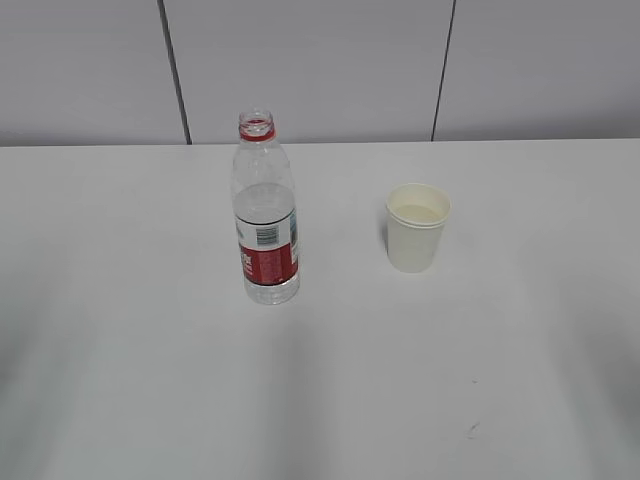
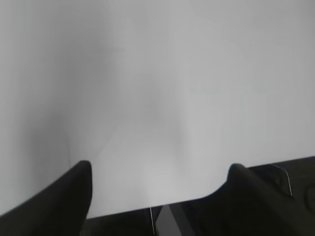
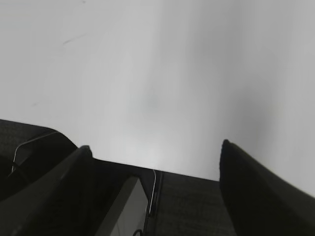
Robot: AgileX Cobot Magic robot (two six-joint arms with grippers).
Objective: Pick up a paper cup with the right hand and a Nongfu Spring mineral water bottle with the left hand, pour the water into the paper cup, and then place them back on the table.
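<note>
The left hand (image 2: 158,172) and the right hand (image 3: 155,152) are seen with fingers spread, nothing between them, only bare table (image 1: 130,380) ahead. The Nongfu Spring mineral water bottle (image 1: 266,215) and paper cup (image 1: 417,227) are stood upright, apart, beyond both pincers' view.

Exterior slants down; wrists close above table (image 1: 120,380) — shared.

White table (image 1: 120,380) with a bottle and a cup standing on it.
A capless clear water bottle (image 1: 266,215) with a red-and-white label stands upright left of centre; a small white paper cup (image 1: 417,227) stands upright to its right, apart. A small dark scuff mark (image 1: 472,430) shows near the front.
</note>
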